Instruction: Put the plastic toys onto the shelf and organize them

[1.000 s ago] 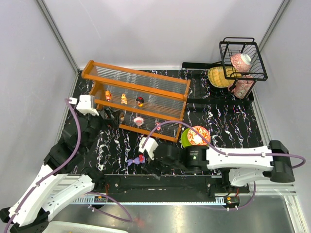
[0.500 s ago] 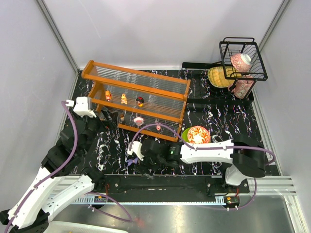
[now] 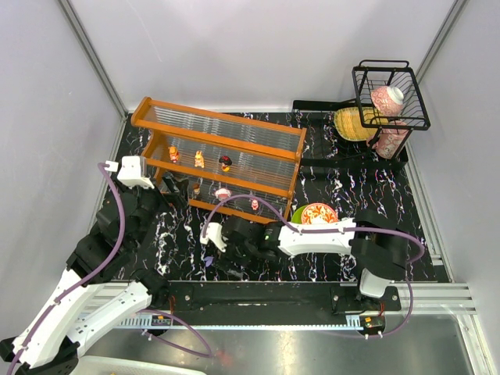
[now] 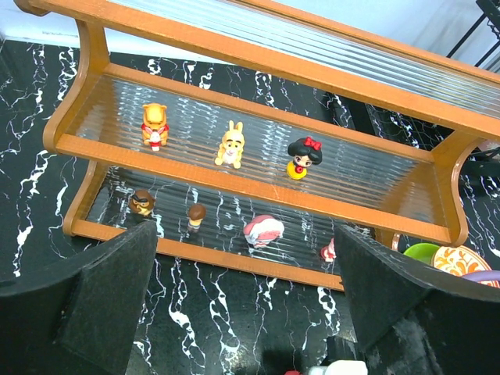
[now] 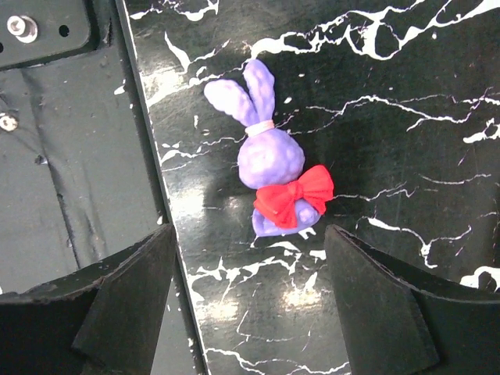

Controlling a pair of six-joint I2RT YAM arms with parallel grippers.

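Observation:
The orange-framed shelf [image 3: 219, 160] stands at the back left, also in the left wrist view [image 4: 258, 183]. Its middle tier holds an orange bear [image 4: 154, 125], a yellow rabbit [image 4: 230, 144] and a black-haired figure [image 4: 303, 156]. The bottom tier holds several more small figures, among them a pink-white one [image 4: 263, 230]. A purple bunny with a red bow [image 5: 275, 168] lies on the table near its front edge. My right gripper [image 5: 250, 312] is open just behind it, its fingers [image 5: 125, 289] wide apart; in the top view [image 3: 225, 264] it partly hides the bunny. My left gripper [image 4: 242, 312] is open and empty in front of the shelf.
A green plate with a red-patterned bowl [image 3: 316, 215] sits right of the shelf's near end. A black wire basket [image 3: 391, 95] with pink bowls stands at the back right beside a yellow object [image 3: 351, 123]. The table's front rail [image 5: 70, 156] lies in front of the bunny.
My right arm has swung left along the table's front edge and its gripper now hangs over the purple bunny. My left arm has shifted only slightly.

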